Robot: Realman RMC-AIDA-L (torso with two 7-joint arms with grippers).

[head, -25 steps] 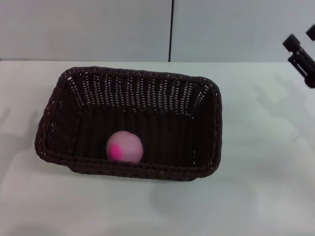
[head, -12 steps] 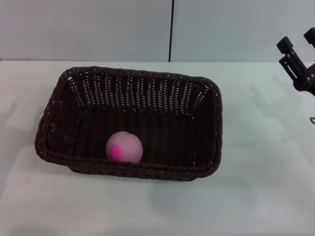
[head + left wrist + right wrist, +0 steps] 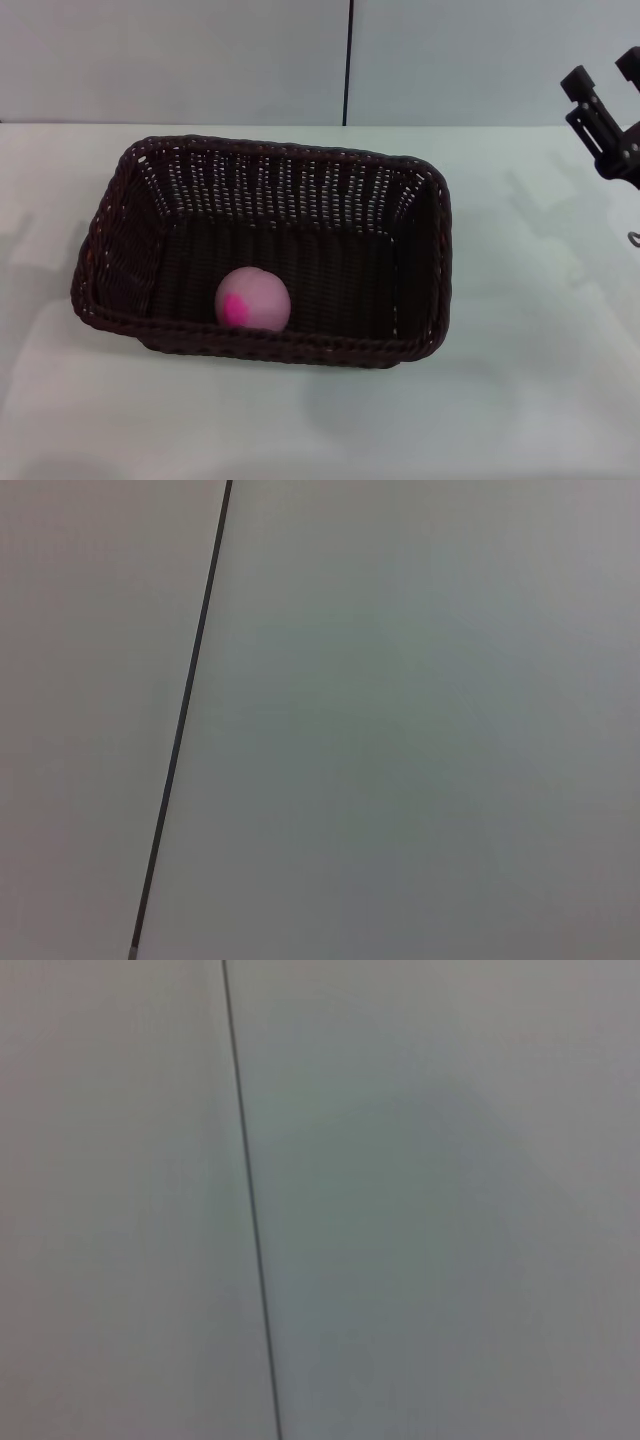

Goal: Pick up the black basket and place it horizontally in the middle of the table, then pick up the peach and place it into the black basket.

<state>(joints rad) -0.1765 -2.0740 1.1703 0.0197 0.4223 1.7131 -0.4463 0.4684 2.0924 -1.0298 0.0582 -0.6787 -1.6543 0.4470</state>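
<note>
The black basket (image 3: 262, 246) lies lengthwise across the middle of the white table (image 3: 520, 390) in the head view. The pink peach (image 3: 252, 299) rests inside it, near the front wall and left of centre. My right gripper (image 3: 604, 78) hangs in the air at the far right edge, well clear of the basket, with its two fingers apart and nothing between them. My left gripper is out of view. Both wrist views show only a pale wall with a thin dark seam (image 3: 185, 710).
A grey-white wall with a vertical dark seam (image 3: 348, 60) stands behind the table's far edge. Bare tabletop lies in front of and to the right of the basket.
My right gripper has barely moved at the right edge. The basket and the peach have not moved.
</note>
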